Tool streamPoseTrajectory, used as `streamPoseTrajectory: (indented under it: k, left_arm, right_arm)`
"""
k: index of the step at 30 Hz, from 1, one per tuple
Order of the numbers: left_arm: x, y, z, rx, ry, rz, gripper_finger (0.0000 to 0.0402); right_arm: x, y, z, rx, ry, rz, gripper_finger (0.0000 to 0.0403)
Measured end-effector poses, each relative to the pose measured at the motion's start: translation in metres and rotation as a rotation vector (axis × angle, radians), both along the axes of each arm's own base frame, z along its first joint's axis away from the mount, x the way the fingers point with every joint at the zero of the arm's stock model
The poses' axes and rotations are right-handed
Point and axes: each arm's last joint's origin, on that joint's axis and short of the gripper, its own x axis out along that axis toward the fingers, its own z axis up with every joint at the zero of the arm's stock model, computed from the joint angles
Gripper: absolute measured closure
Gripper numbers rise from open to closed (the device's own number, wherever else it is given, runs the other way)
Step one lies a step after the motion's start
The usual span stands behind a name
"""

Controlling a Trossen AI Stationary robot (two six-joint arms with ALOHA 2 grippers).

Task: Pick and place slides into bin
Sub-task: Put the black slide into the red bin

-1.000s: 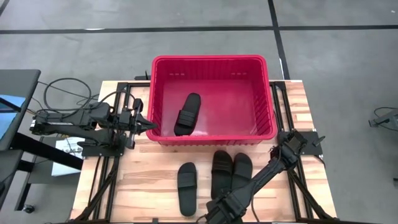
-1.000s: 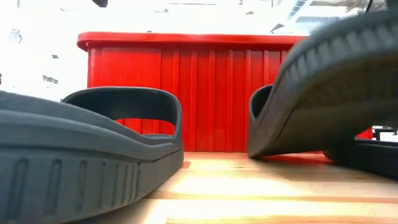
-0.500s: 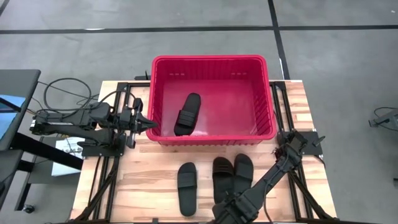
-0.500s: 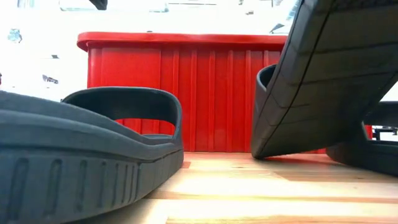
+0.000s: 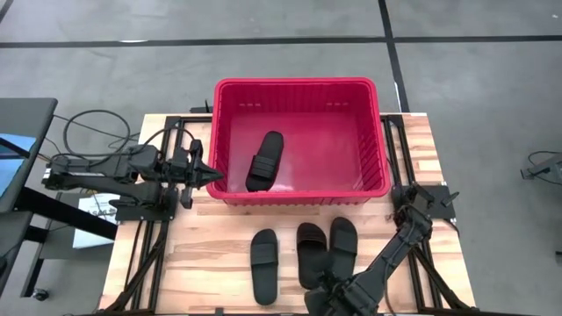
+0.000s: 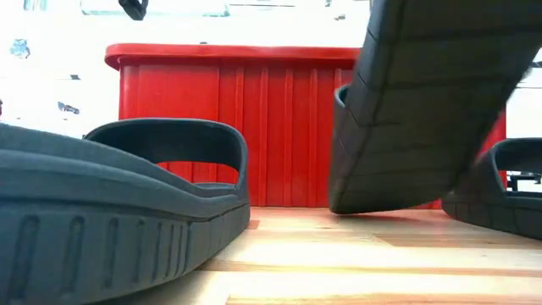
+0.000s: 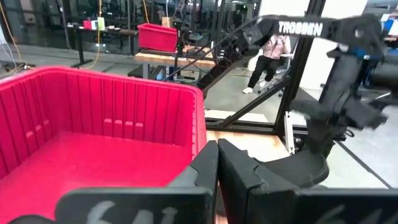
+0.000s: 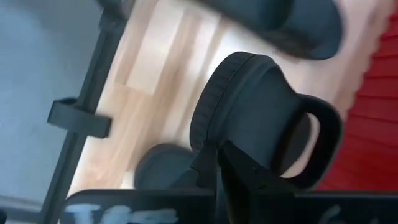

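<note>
As the right hand [image 5: 318,291] lifts, the slide [image 5: 310,254] tilts steeper than before

The wooden table [image 5: 219,241] occupies the centre of the high view. The red bin [image 5: 301,196] rests on its upper half. Below the bin, three black slides lie in a row: left [image 5: 263,265], middle [image 5: 310,254], right [image 5: 343,244].

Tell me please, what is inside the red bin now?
Inside the bin lies one black slide, near its left-front part. The rest of the floor appears bare. From the low view, the bin's front wall hides its inside.
</note>
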Motion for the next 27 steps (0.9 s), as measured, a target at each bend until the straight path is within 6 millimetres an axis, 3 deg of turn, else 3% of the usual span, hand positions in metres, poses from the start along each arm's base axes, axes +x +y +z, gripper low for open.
streamPoseTrajectory:
  k: [12, 21, 27]
  left_arm:
    - [0.035, -0.002, -0.021, -0.016, 0.150, 0.000, 0.0401]
    - [0.058, -0.016, -0.026, -0.022, 0.128, -0.067, 0.0401]
    - [0.067, -0.028, -0.033, -0.058, 0.148, -0.091, 0.0401]
  right_arm:
    - [-0.025, -0.034, 0.075, 0.036, -0.242, -0.059, 0.0402]
    - [-0.043, -0.045, 0.104, 0.039, -0.336, -0.040, 0.0402]
    - [-0.050, -0.045, 0.110, 0.012, -0.365, 0.010, 0.0402]
